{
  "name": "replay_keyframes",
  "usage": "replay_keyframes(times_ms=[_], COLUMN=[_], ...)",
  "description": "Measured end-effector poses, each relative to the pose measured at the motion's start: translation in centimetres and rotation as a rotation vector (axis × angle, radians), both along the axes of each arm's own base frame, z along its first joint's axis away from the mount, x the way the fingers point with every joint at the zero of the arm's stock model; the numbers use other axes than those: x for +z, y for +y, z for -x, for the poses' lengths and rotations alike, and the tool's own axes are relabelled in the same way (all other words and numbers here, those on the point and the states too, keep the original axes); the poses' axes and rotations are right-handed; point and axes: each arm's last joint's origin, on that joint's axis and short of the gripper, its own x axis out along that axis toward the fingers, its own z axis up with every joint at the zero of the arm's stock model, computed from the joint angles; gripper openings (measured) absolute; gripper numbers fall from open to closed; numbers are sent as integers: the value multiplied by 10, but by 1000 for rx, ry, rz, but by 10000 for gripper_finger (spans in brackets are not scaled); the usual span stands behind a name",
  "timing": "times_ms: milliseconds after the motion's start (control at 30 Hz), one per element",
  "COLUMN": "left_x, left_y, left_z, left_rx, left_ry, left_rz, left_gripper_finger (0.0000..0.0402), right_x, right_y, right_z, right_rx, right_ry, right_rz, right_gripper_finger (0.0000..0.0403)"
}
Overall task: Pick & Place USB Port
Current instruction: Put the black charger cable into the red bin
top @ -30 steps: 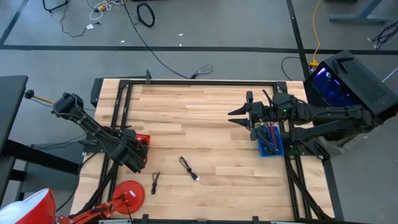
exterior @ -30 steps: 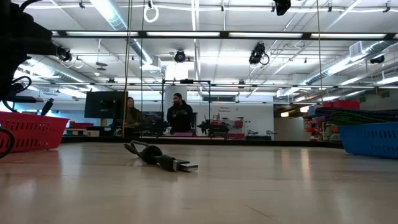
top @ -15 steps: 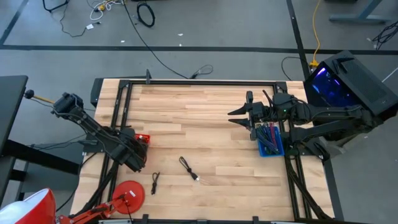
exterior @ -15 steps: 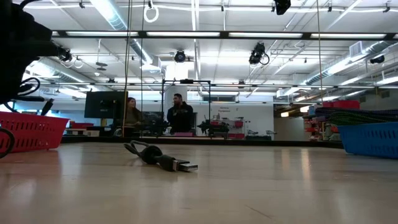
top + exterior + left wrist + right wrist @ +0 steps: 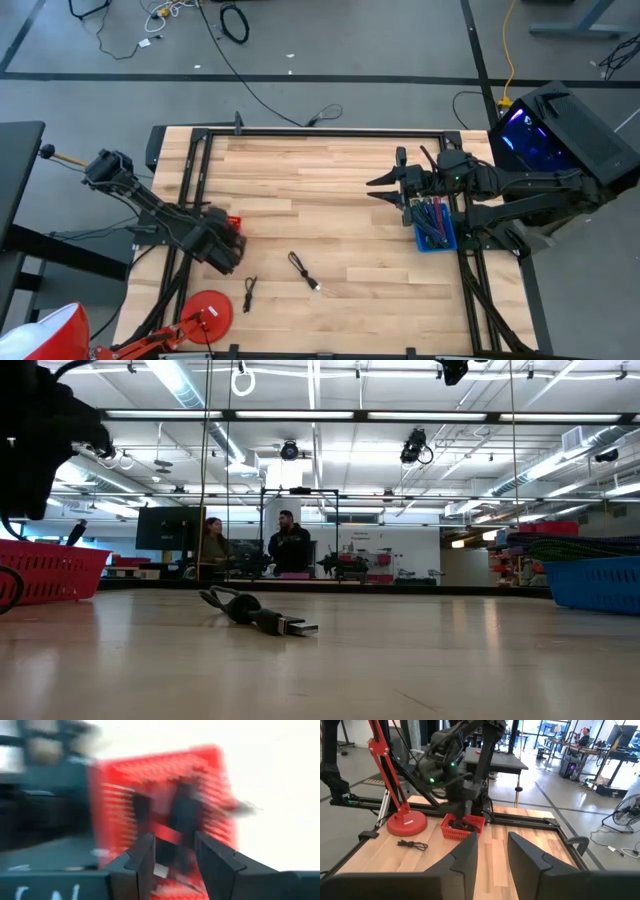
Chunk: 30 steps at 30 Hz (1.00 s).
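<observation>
A red basket [image 5: 231, 222] stands at the table's left side with dark cables lying in it [image 5: 185, 812]. My left gripper [image 5: 226, 254] hangs over it, pointing steeply down, open [image 5: 172, 857] with nothing between its fingers. A black USB cable [image 5: 305, 272] lies on the bare wood at the middle near side, its metal plug [image 5: 300, 627] resting flat on the table. A second, shorter black cable [image 5: 249, 292] lies near the left front. My right gripper [image 5: 385, 188] is held level and high beside the blue basket [image 5: 435, 232], open [image 5: 492, 851] and empty.
The blue basket at the right holds several cables. A red lamp base [image 5: 207, 312] stands at the near left corner, close to the shorter cable. A black frame rail [image 5: 320, 133] runs round the table. People [image 5: 285, 545] sit in the room far beyond it.
</observation>
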Motion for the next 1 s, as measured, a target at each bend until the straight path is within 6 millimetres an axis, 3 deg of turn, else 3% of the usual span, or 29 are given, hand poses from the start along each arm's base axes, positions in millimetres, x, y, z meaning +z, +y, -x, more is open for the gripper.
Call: replay_keyframes(times_ms=[233,333,767,1000], left_x=[0,-6,-42,-58], left_y=[-32,-47,-95,-105], left_z=[-32,-42,-47,-52], left_rx=[-197,-228,-149,-124], left_ry=[-307,-353,-319,-310], left_rz=[266,345,497,516], left_gripper_finger=[142,142,142,142], right_x=[-1,-1,-1,-1], right_y=[0,0,0,0], right_z=[0,0,0,0], right_rx=[0,0,0,0], right_ry=[11,11,14,13], right_rz=[5,8,4,4], right_gripper_finger=[107,107,107,107])
